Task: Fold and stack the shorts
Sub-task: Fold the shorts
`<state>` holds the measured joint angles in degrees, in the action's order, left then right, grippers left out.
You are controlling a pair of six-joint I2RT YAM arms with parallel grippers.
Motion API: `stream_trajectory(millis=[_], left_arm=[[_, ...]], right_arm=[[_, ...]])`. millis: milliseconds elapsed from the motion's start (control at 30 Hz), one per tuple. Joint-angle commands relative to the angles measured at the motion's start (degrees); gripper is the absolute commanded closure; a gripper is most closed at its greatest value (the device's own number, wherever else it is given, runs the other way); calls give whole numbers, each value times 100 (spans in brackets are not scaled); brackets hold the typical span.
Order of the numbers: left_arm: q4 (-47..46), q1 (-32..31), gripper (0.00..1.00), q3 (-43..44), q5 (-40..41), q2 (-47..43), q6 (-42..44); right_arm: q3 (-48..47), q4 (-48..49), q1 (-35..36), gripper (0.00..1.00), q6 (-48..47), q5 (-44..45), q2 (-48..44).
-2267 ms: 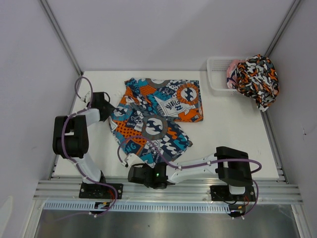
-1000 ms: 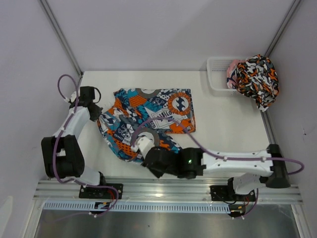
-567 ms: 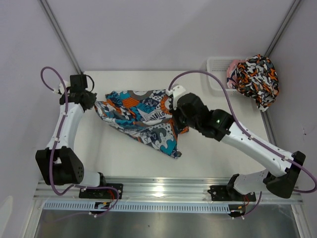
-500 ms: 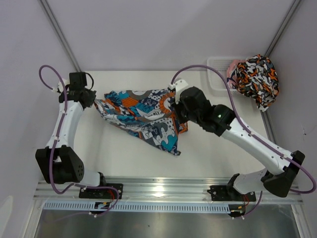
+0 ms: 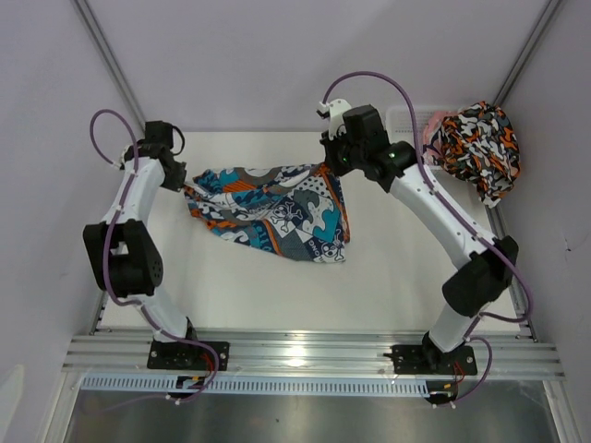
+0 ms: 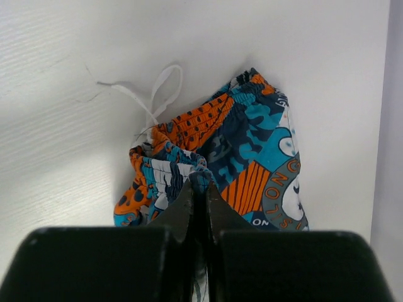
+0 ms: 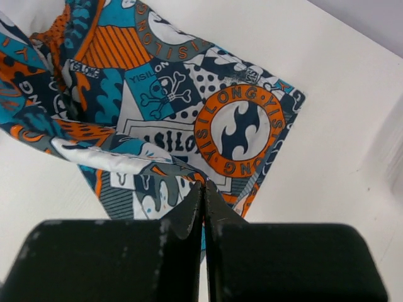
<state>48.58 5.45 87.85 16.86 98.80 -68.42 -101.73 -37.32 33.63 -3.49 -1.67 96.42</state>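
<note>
The teal-blue, orange and white shorts (image 5: pixel 272 210) hang stretched between my two grippers above the back of the table, their lower edge sagging onto it. My left gripper (image 5: pixel 183 181) is shut on the left end of the shorts (image 6: pixel 252 151), whose white drawstring (image 6: pixel 151 100) trails on the table. My right gripper (image 5: pixel 331 166) is shut on the right end of the shorts (image 7: pixel 189 119), pinching a fold of cloth at the fingertips. The blotched orange, black and white shorts (image 5: pixel 480 143) lie heaped over the basket at the back right.
A white mesh basket (image 5: pixel 404 134) stands in the back right corner, partly under the blotched shorts. Walls close in the table on the left, back and right. An aluminium rail (image 5: pixel 314 355) runs along the near edge by the arm bases.
Both grippers have lifted the teal shorts off the table and carried them toward the back. The right arm swung from the near edge to the back right, pulling the cloth taut.
</note>
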Motion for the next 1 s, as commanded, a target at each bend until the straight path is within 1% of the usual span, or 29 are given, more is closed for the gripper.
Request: stream_trajectory(millis=[0, 33, 133, 267, 300, 400, 633, 733, 833, 967], left_arm=[[380, 70, 100, 618, 159, 332, -408], [441, 70, 100, 776, 186, 402, -478], [556, 70, 100, 934, 229, 587, -698], [548, 87, 100, 1154, 186, 763, -944], [574, 96, 100, 1338, 168, 824, -997], [609, 105, 100, 1463, 203, 877, -1173], [276, 123, 100, 1261, 221, 921, -1604], [83, 131, 100, 1269, 195, 1096, -1727], [12, 140, 100, 1496, 186, 1290, -1815], [90, 158, 100, 1954, 168, 1878, -2051]], right_arm=[[-592, 278, -338, 100, -284, -509, 464], [-698, 287, -418, 100, -293, -562, 709], [-1102, 366, -629, 100, -310, -615, 1062], [-1708, 392, -831, 100, -319, -764, 1799], [-1971, 392, -858, 100, -319, -773, 1906], [-2323, 480, -937, 100, -328, -835, 2240], [-2895, 752, -1042, 100, -284, -861, 2890], [-3019, 945, -1086, 100, -240, -861, 3189], [-3045, 1217, -1191, 100, -127, -843, 3427], [-3309, 1499, -1332, 100, 6, -817, 3909]])
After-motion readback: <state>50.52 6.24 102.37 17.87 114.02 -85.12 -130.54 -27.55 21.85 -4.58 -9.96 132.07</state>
